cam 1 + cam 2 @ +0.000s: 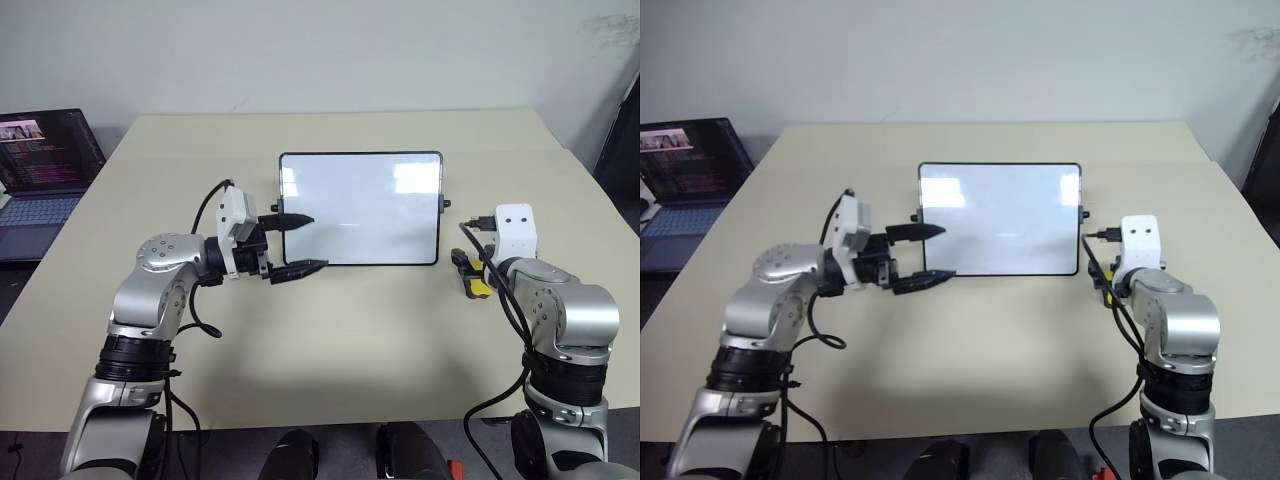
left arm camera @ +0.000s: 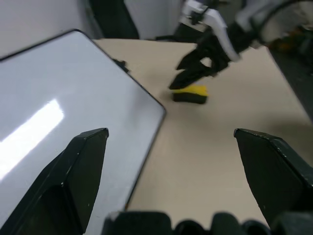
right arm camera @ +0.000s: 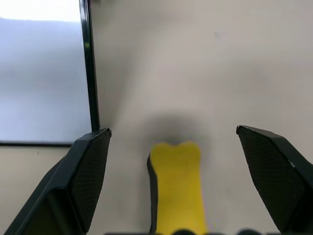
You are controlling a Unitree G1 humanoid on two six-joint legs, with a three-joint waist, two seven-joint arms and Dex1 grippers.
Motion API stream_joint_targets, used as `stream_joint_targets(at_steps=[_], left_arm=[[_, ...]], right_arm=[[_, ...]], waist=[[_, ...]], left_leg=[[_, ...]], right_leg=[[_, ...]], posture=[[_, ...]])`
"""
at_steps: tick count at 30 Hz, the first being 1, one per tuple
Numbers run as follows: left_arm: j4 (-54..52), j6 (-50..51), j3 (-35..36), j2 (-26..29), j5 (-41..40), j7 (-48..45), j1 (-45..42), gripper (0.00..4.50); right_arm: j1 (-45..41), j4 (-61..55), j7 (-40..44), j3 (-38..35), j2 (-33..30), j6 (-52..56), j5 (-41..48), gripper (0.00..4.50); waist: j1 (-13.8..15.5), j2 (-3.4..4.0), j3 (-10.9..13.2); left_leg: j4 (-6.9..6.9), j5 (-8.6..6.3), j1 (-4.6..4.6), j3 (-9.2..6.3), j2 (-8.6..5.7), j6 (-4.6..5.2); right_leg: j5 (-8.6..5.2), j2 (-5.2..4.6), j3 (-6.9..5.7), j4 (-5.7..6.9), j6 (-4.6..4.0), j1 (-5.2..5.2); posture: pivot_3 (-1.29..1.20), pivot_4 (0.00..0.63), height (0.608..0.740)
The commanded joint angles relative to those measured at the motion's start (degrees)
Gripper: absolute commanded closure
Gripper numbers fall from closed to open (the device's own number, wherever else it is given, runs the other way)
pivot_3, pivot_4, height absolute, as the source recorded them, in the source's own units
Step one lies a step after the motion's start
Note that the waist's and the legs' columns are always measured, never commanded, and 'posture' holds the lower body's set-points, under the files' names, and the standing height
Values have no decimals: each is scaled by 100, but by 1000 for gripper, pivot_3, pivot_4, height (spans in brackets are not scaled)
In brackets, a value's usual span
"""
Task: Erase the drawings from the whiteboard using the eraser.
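From the left eye, the glossy white rectangular whiteboard [image 1: 360, 208] with its thin black frame stands on the beige table [image 1: 330, 330], its surface clean and catching ceiling light. The left gripper [image 1: 297, 245] hangs at the board's near left corner, its two black fingers spread wide, one tip over the board's edge, the other over bare table. To the board's right, the small yellow eraser block with a black underside [image 1: 478, 287] lies on the table close to the board's near right corner, partly hidden by the right arm's wrist. An open laptop with a lit screen [image 1: 45, 165] sits at the table's far left edge.

In the right eye, the same layout: the board is blank, and the left fingers [image 1: 925, 282] stand well apart.

Over to the left wrist: its two black fingers frame the scene wide apart, the board's rounded corner runs between them, and beyond it the right gripper [image 2: 193, 73] hovers just over the yellow eraser, which rests on the table apart from the board.

On the right wrist, the fingers [image 3: 85, 171] gape wide, holding nothing. The eraser lies on the table between them, touching neither, and the board's black frame runs beside one finger.
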Motion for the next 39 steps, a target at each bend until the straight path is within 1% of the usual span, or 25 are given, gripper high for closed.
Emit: stream_joint_targets(at_steps=[1, 3, 5, 8, 10, 12, 14, 17, 22, 28, 32, 39], left_arm=[[-352, -104, 204, -289, 250, 947, 221, 0], [-426, -195, 223, -419, 350, 1261, 338, 0], [-497, -293, 278, -596, 578, 1807, 485, 0], [-563, -420, 431, -811, 831, 2531, 631, 0], [-620, -534, 577, -983, 1085, 3174, 746, 0], [-746, -669, 785, -1185, 1405, 3920, 987, 0], [-936, -797, 787, -1285, 1735, 4344, 1279, 0], [-1229, -843, 723, -1437, 1961, 4716, 1720, 0], [-1516, -929, 684, -1750, 2175, 5141, 2437, 0], [-1565, -936, 775, -1907, 2352, 5532, 2711, 0], [-1746, -811, 629, -1984, 2450, 5670, 2739, 0], [-1761, -819, 468, -1958, 2482, 5550, 2927, 0]], right_arm=[[78, -137, -60, -135, 24, -857, -8, 57], [144, -98, -87, -207, 108, -1174, 23, 57], [289, -8, -118, -238, 98, -1713, -23, 57], [389, 142, -157, -497, 301, -2434, 143, 57], [537, 183, -210, -562, 347, -2900, 115, 57], [867, 168, -203, -456, 400, -3557, 39, 57], [1100, 147, -314, -513, 553, -3944, 85, 57], [1386, 230, -331, -488, 588, -4492, 63, 57], [1821, 744, -387, -561, 572, -5236, 10, 57], [1870, 1024, -440, -639, 437, -5555, 50, 57], [2026, 1043, -479, -856, 292, -5548, 98, 57], [2512, 482, -646, -890, 327, -5264, 57, 57]], waist=[[0, 0, 0], [1, -1, -1], [5, 0, -1], [12, -1, -1], [12, -1, -2], [10, -2, -5], [5, -2, -5], [14, -2, -4], [28, -4, -8], [23, -2, -8], [31, -2, -8], [38, 1, -13]], left_leg=[[0, 0, 0, 0, 0, 0], [0, 0, 2, 1, 0, 0], [0, 1, 2, 3, 2, -2], [2, 1, 2, 5, 0, -2], [3, 1, 3, 8, 0, -2], [3, 1, 5, 9, 0, -3], [-1, 6, 8, 11, 2, -12], [1, 8, 8, 21, 1, -15], [5, 0, 18, 25, -2, -1], [8, 1, 19, 34, 1, 1], [9, 1, 18, 36, -1, 1], [7, 1, 17, 37, 0, 1]], right_leg=[[0, 0, 0, 0, 0, 0], [0, -1, 1, 1, 0, 1], [1, -1, 1, 2, -1, 1], [2, -1, 1, 2, 1, 2], [3, -1, 3, 2, 2, 2], [3, -1, 3, 2, 3, 4], [3, -2, 6, -4, 3, 7], [3, -2, 11, 1, 3, 5], [6, 2, 6, -4, 8, 22], [6, 4, 9, -1, 8, 23], [6, 5, 8, -2, 8, 24], [7, 4, 9, -3, 10, 25]], posture=[[0, 150, 740], [0, 150, 740], [0, 150, 740], [0, 150, 740], [0, 150, 740], [0, 150, 740], [0, 150, 740], [0, 150, 740], [0, 150, 740], [0, 150, 740], [0, 150, 740], [0, 150, 740]])
